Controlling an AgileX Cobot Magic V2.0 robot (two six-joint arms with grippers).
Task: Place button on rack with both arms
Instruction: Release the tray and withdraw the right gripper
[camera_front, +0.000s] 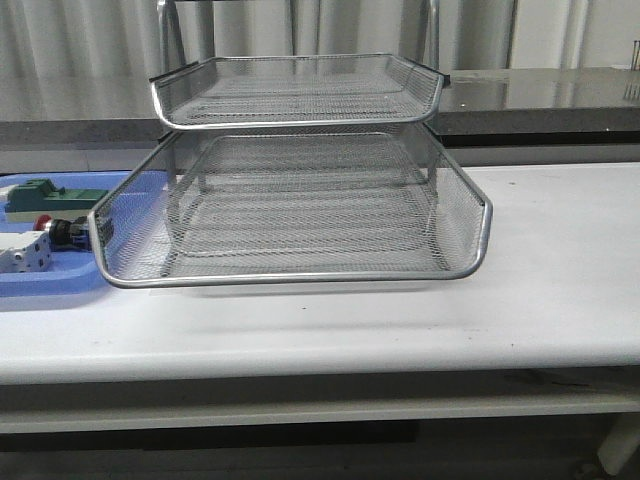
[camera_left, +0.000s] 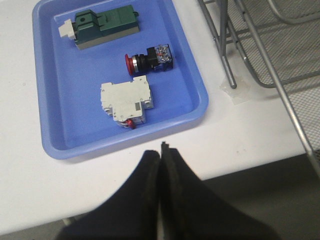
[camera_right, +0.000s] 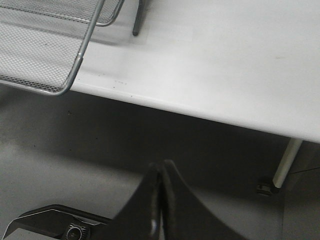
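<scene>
Rack (camera_front: 300, 215): silver wire mesh with smooth, shiny metal rims. Tray (camera_left: 55, 100): blue plastic, smooth, slight sheen. Button (camera_left: 149, 57): glossy red cap, black body, blue rear, plastic in look. Green block (camera_left: 105, 27) and white block (camera_left: 126, 100): matt plastic. Surface (camera_front: 560, 270): white, smooth, matt.

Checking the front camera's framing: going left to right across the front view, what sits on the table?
Blue tray holding the green block, white block and button → rack → bare table.
</scene>
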